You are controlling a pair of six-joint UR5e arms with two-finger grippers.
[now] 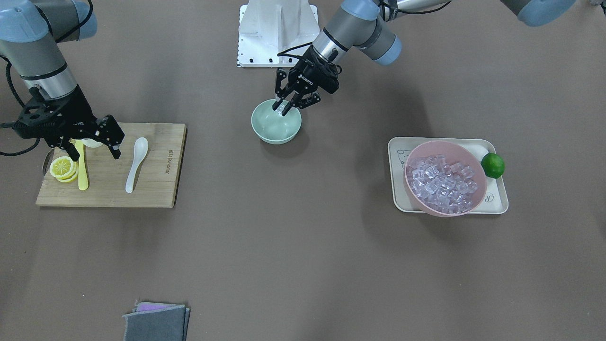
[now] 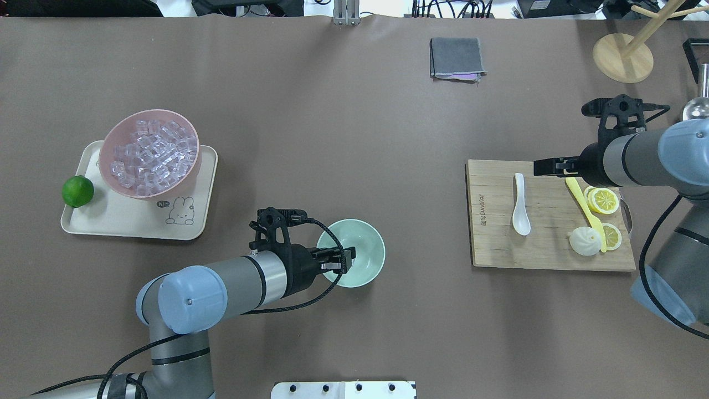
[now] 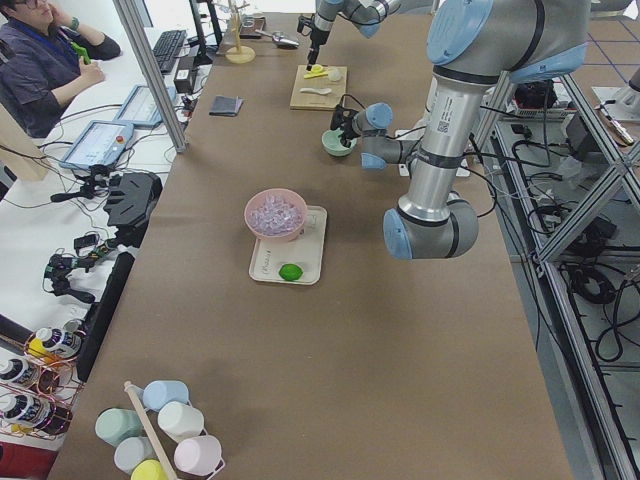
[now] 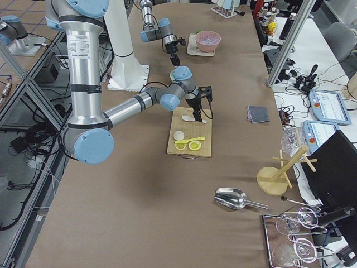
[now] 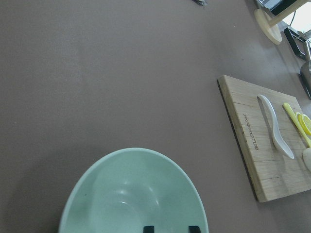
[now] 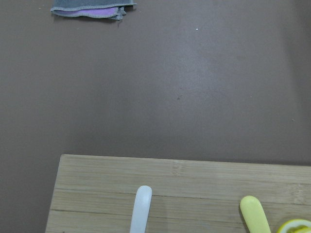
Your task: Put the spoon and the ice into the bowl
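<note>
In the front-facing view my left hand [image 1: 285,107] hung at the top centre. Its fingertips pinched the ice [image 1: 282,108], one clear cube, just over the upper rim of the bowl [image 1: 276,130]. The overhead view hid that cube beneath the hand. My left wrist view caught only two fingertip ends at its bottom edge, with the bowl's inside bare.

My right hand [image 1: 94,152] sat at the left of the front view, fingers spread and holding nothing, above the cutting board [image 1: 161,184]. One tip was by the yellow knife [image 1: 83,177], the other close to the scoop of the spoon [image 1: 136,163], which lay flat on the board. The overhead view showed a white bun [image 2: 584,241] on the board, mostly hidden behind that hand in the front view.

By count there was one spoon, one mint bowl, and one pink bowl [image 1: 440,211] heaped with more cubes than I could number. There was also one tray [image 1: 402,201], one lime [image 1: 493,165], one knife and one bun. Three lemon slices [image 2: 602,200] showed from overhead, and one folded cloth [image 1: 156,323] lay on the desk [image 1: 303,260].
</note>
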